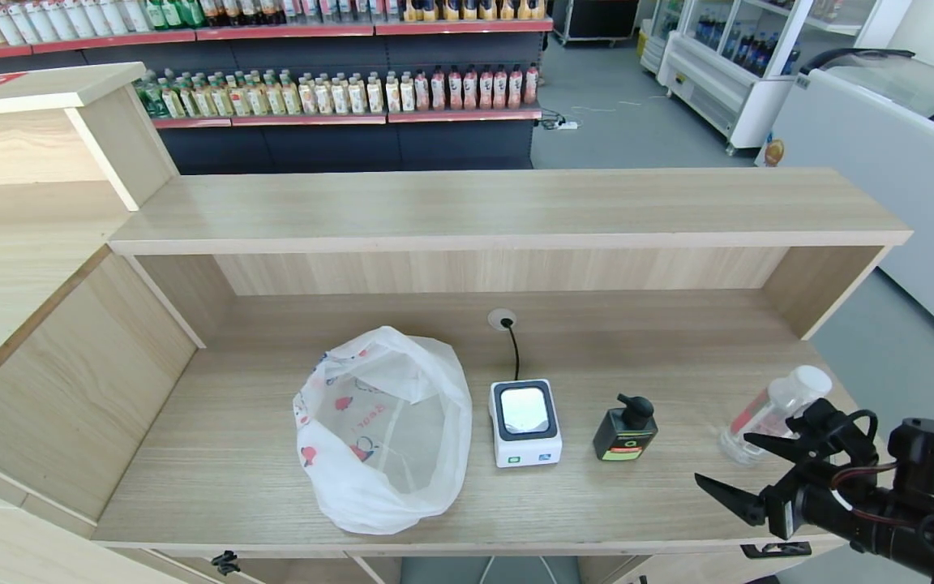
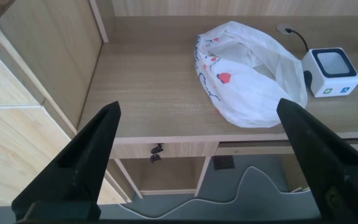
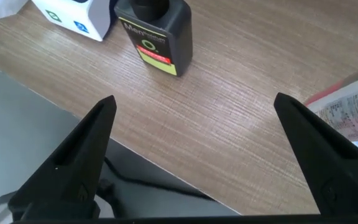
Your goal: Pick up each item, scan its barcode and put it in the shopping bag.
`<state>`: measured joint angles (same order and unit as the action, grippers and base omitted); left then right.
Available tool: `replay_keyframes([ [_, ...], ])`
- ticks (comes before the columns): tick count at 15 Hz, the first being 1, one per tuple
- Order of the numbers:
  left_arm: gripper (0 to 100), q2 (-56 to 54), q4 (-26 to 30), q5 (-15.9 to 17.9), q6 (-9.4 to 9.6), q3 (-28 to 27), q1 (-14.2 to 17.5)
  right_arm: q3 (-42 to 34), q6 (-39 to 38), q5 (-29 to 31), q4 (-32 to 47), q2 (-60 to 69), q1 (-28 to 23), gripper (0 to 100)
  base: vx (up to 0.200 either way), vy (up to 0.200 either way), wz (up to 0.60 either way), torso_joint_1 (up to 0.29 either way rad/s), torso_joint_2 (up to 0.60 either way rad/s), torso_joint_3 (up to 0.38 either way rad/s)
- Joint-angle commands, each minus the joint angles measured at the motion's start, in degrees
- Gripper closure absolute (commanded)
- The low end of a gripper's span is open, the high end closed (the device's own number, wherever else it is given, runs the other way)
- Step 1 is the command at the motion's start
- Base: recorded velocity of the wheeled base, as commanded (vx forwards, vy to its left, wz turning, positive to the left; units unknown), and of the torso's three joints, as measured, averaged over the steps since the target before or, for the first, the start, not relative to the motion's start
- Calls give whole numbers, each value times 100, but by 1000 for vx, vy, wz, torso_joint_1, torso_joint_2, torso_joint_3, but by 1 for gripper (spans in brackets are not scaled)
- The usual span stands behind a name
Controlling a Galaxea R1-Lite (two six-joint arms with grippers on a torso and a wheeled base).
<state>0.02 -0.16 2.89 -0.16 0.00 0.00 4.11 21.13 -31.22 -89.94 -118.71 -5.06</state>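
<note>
Shop shelving point(image 1: 337, 122) backs the wooden desk point(image 1: 240, 454) carrying shopping bag point(image 1: 386, 430), scanner point(image 1: 524, 422), black pump bottle point(image 1: 626, 430) and clear bottle point(image 1: 771, 410). Right hand point(image 1: 722, 458) spread wide, empty, partly masking the clear bottle; left hand point(image 2: 199, 106) wide, empty.

A black pump bottle point(image 1: 626, 428) with a green and red label stands upright on the worktop point(image 1: 272, 454), just beyond the spread right pincer point(image 1: 722, 460) and to its left. A clear bottle point(image 1: 771, 410) with a white cap and red label sits close by the pincer's right finger, cap end pointing away; whether it stands or lies is unclear. The white scanner point(image 1: 524, 422), its glass window facing up, sits left of the black bottle, farther from the pincer. The white printed shopping bag point(image 1: 386, 430) lies open, farthest left, ahead of the left pincer point(image 2: 199, 106).
</note>
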Motion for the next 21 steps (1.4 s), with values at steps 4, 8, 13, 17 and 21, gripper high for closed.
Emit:
replay_keyframes([
  [4,0,-2,-2,-8,-2,0,0,670,-3,-262,-6,-706,119,0,0,0,0,0,0,0],
  [8,0,-2,-2,1,-2,0,0,1039,-30,-736,-6,-1031,198,0,0,0,0,0,0,0],
  [13,0,-2,-2,-8,-2,0,-9,1611,-30,-1053,-6,-1304,383,0,0,0,0,0,0,0],
  [17,0,-2,-2,-8,-2,0,-9,1980,-3,-1413,-6,-1585,559,0,0,0,0,0,0,0],
  [21,0,-2,-2,-8,-2,0,0,2358,-3,-1756,-6,-1849,594,0,0,0,0,0,0,0],
])
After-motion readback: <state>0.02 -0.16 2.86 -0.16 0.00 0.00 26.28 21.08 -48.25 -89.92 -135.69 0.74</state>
